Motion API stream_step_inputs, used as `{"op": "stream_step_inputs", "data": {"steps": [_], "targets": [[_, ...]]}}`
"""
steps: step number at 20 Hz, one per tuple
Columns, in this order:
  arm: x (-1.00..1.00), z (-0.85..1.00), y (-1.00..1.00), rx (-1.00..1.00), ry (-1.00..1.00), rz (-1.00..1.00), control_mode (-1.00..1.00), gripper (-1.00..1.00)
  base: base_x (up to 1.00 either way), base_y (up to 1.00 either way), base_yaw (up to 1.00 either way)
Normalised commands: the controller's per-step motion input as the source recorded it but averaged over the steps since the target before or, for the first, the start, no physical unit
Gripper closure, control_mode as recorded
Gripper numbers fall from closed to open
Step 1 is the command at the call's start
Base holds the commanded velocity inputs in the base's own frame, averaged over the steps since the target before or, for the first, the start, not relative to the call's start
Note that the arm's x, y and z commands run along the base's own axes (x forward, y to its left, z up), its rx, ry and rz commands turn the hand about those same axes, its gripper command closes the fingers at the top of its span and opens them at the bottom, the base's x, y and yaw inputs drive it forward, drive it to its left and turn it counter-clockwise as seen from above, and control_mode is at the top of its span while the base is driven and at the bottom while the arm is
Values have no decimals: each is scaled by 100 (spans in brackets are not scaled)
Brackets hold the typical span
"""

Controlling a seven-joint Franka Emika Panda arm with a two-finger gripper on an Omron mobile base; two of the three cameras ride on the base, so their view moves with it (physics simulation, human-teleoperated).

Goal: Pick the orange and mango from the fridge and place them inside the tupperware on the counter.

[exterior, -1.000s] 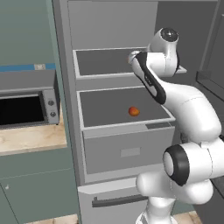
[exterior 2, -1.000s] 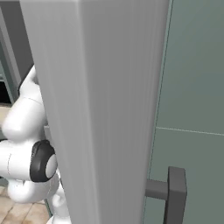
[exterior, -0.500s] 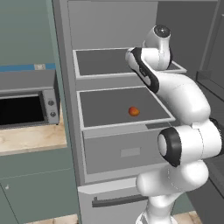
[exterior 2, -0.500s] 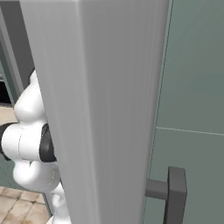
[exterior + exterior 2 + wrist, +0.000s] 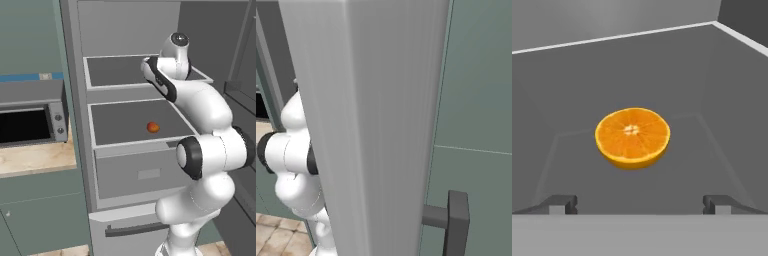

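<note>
Looking down from the hand, the orange (image 5: 632, 136) lies cut side up on a grey shelf inside the fridge (image 5: 125, 90). The two finger tips of the gripper (image 5: 639, 204) stand wide apart at the bottom of that view, with nothing between them, so the hand is released. The orange sits a little way in front of them and is not touched. In the left base view the white arm bends up and reaches over the top shelf, and its hand is hidden behind its own body there. The mango (image 5: 153, 127) rests alone on the shelf below, near the middle. A dark bar handle (image 5: 135, 230) runs low on the fridge. To the left a grey microwave (image 5: 31, 120) stands on the counter (image 5: 35, 159). In the right base view the pale fridge door (image 5: 381, 130) stands right in front of the camera.
</note>
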Motion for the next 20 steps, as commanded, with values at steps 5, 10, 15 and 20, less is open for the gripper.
{"op": "stream_step_inputs", "data": {"steps": [5,10,15,20], "targets": [[52,-2,-1,0,3,0,-100,-100,0,0,0],[44,-9,0,0,4,0,-100,-100,0,0,0],[25,-30,0,0,5,0,-100,-100,0,0,0],[12,-45,0,0,7,0,-100,100,0,0,0]]}}
